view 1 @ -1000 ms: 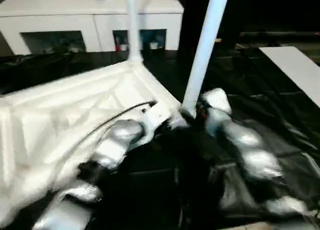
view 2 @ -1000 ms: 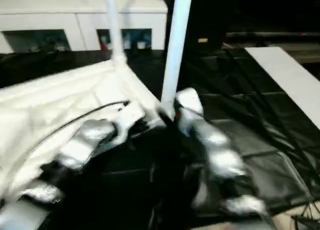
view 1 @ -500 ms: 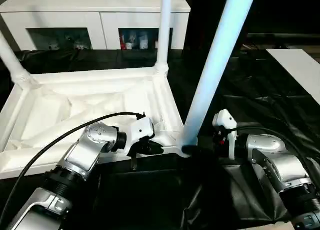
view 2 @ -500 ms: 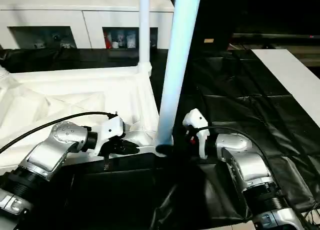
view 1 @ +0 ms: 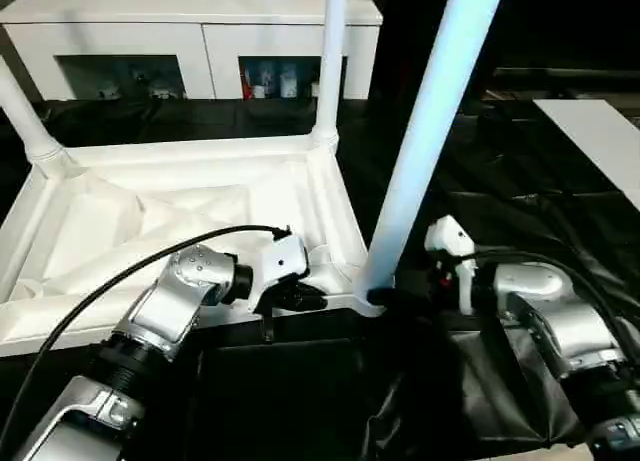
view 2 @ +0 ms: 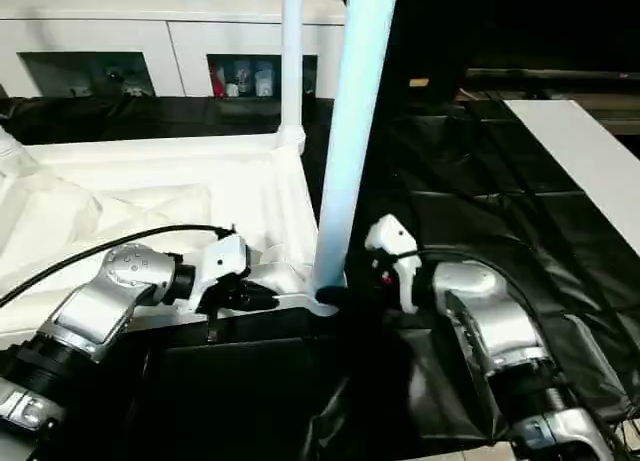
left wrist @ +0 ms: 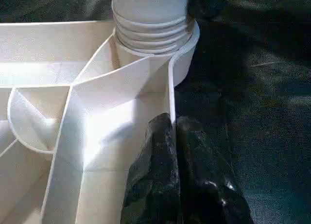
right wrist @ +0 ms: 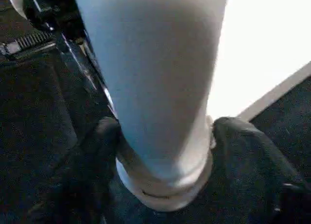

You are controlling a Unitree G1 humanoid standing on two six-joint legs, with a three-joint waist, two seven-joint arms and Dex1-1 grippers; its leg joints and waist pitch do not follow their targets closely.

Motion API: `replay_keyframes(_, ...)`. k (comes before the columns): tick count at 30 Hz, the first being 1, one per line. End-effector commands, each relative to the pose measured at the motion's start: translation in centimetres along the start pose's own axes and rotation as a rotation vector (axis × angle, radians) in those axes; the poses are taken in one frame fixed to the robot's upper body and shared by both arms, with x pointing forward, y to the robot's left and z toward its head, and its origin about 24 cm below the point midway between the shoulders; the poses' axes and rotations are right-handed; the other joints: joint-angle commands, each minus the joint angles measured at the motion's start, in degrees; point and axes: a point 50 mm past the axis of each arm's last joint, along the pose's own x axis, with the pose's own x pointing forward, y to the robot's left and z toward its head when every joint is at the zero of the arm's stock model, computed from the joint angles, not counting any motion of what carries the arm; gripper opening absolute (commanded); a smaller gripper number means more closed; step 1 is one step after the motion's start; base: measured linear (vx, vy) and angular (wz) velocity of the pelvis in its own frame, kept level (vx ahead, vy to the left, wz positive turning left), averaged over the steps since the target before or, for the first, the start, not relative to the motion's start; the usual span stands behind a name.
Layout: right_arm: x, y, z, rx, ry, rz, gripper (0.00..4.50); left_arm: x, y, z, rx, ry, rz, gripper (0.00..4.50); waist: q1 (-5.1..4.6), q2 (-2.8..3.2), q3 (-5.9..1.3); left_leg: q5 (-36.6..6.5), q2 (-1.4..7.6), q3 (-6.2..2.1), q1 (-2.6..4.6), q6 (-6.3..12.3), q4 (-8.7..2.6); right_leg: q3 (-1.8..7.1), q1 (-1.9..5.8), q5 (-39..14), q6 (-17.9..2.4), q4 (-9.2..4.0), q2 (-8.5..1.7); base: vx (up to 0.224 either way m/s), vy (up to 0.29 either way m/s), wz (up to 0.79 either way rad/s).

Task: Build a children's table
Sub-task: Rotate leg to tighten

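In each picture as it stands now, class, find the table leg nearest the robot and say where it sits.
Left eye view: nearest leg right of centre, leaning.
Right eye view: centre.
Left wrist view: its ribbed base at top.
Right wrist view: centre, between the right claw's fingers.
Shared landmark: the tabletop's corner socket.

Background: white cabinet point(view 1: 200, 26) with glass-fronted compartments along far side. Floor covered in black sheeting point(view 2: 470, 181), creased. White panel point(view 1: 600, 141) at right edge.
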Motion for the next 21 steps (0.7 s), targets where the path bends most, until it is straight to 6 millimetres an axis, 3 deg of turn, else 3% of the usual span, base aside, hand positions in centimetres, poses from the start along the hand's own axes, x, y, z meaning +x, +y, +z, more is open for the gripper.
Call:
replay_keyframes(1, -0.2, -0.4, 0.2, 0.004, -0.022, -0.017, 3.06, 0.1, 0.1, 0.8, 0.034, -0.020, -0.005, 0.00, -0.05, -0.61, -3.81, -8.42, 5.97, -2.81, 2.13, 3.41, -4.73, 1.57, 1.36, -3.45, -14.70, -2.63, -3.82, 0.000, 0.000, 0.00)
replay_keyframes(10, 0.6, 0.0, -0.6, 0.001, 0.021, 0.022, 2.52, 0.2, 0.2, 0.7, 0.033, -0.012, 0.002, 0.00, -0.12, -0.74, -3.71, -10.41, 6.01, -2.87, 2.19, 2.44, -4.86, 1.59, 1.28, -6.51, -14.12, -2.88, -3.88, 0.000, 0.000, 0.00)
replay_keyframes(17, 0.9, -0.2, -1.3, 0.006, 0.044, -0.018, 2.44, 0.3, 0.3, 0.0, 0.009, 0.009, 0.039, 0.00, -0.22, -0.88, -3.77, -9.43, 5.91, -2.78, 2.10, 2.92, -4.71, 1.61, 1.32, -4.87, -14.32, -2.77, -3.84, 0.000, 0.000, 0.00)
replay_keyframes(18, 1.2, -0.9, -1.4, 0.014, 0.033, -0.118, 2.43, 0.5, 0.7, -0.4, -0.024, 0.025, 0.113, 0.00, -0.32, -0.75, -3.65, -10.17, 5.94, -2.84, 2.04, 2.63, -4.80, 1.65, 1.20, -6.11, -14.36, -2.91, -3.93, 0.000, 0.000, 0.00)
replay_keyframes(19, 1.6, -1.9, -1.5, 0.051, 0.007, -0.281, 2.43, 1.1, 1.4, -0.4, -0.069, 0.014, 0.203, 0.00, -0.79, -0.66, -3.24, -12.89, 5.80, -2.80, 2.15, 1.15, -5.11, 1.70, 0.73, -9.95, -14.14, -3.38, -3.68, 0.000, 0.000, 0.00)
replay_keyframes(21, 1.9, -2.4, -1.5, 0.087, -0.015, -0.370, 2.43, 1.5, 1.8, -0.3, -0.097, 0.001, 0.248, 0.00, -1.17, -0.97, -3.40, -17.43, 5.70, -3.23, 2.37, -1.92, -5.18, 1.69, 0.79, -17.53, -12.41, -3.81, -4.00, 0.000, 0.000, 0.00)
